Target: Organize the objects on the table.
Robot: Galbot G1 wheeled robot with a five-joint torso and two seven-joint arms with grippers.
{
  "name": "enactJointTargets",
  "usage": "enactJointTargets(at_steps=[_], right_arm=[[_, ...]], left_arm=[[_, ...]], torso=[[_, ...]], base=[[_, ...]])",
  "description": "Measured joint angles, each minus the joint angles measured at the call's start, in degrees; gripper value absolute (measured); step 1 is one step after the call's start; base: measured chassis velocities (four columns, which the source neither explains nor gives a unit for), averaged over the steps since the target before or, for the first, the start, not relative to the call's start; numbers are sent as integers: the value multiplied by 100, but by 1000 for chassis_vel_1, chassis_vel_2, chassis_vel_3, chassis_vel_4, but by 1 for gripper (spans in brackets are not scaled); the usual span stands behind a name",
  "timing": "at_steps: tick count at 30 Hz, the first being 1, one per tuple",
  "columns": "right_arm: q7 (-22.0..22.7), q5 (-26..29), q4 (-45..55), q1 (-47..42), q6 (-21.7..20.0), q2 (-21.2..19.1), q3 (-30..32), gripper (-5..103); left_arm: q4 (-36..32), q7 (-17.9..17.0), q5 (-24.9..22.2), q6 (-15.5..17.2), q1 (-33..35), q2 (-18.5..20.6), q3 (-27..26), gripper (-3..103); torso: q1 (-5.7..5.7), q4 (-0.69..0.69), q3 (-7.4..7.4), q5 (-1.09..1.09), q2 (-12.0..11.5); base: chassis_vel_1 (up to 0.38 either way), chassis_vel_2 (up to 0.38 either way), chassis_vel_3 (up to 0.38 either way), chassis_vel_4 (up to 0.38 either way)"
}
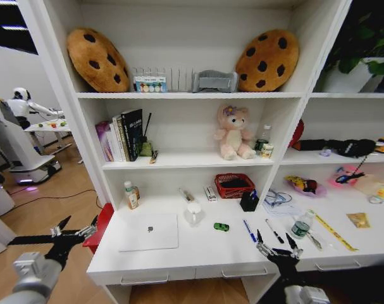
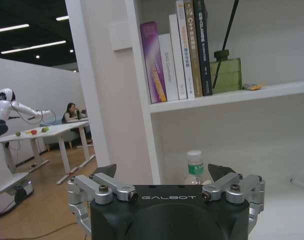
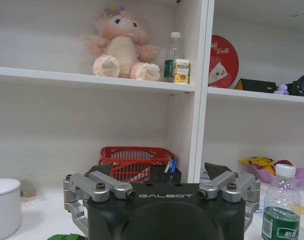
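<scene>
Pens, 2: blue pen (image 1: 249,230) and black pen (image 1: 274,231), light, slim, roll-prone; I'd pinch mid-barrel. My right gripper (image 1: 277,246) spread wide, near; left gripper (image 1: 74,229) wide, off-table.

We see a white worktop (image 1: 198,250) carrying a silver laptop (image 1: 149,232), a small green gadget (image 1: 221,227), a blue pen (image 1: 249,230) and a black pen (image 1: 274,231). The bottle (image 1: 300,225) is clear with a green label and a white cap. The basket (image 1: 234,185) is red. Two brown cushions (image 1: 97,59) have dark spots. The bear (image 1: 234,132) is pink. Both hands are black with silver fingers (image 3: 97,186).
</scene>
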Motion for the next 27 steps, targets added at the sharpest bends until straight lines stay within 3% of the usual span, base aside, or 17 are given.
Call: enactJointTargets(at_steps=[6, 18, 21, 22, 23, 24, 26, 27], right_arm=[[-61, 47, 31, 3, -27, -174, -1, 100], [-249, 90, -32, -23, 60, -165, -4, 100], [-1157, 652, -165, 68, 75, -775, 400, 100], [-1157, 652, -165, 68, 75, -775, 400, 100], [-1676, 1089, -309, 190, 67, -1229, 719, 100], [-1676, 1089, -309, 190, 67, -1229, 719, 100], [-2827, 1666, -924, 494, 185, -1851, 1119, 100], [-2827, 1666, -924, 494, 185, -1851, 1119, 100]], left_arm=[[-163, 67, 145, 144, 19, -229, 79, 100], [-195, 80, 217, 262, 29, -238, 133, 100], [-189, 78, 216, 263, 23, -229, 138, 100], [-189, 78, 216, 263, 23, -229, 138, 100], [-186, 79, 216, 263, 20, -227, 140, 100], [-186, 79, 216, 263, 20, -227, 140, 100], [-180, 79, 215, 263, 18, -223, 143, 100], [-180, 79, 215, 263, 18, -223, 143, 100]], torso=[[0, 0, 0, -1, 0], [1, 0, 0, -1, -1], [1, 0, 1, 0, 0], [1, 0, 1, 0, 0], [1, 1, 1, -3, 0], [1, 1, 1, -3, 0], [1, 2, 1, 2, -1], [1, 2, 1, 2, -1]], base=[[0, 0, 0, 0], [0, 0, 0, 0], [0, 0, 0, 0], [0, 0, 0, 0], [0, 0, 0, 0], [0, 0, 0, 0], [0, 0, 0, 0], [0, 0, 0, 0]])
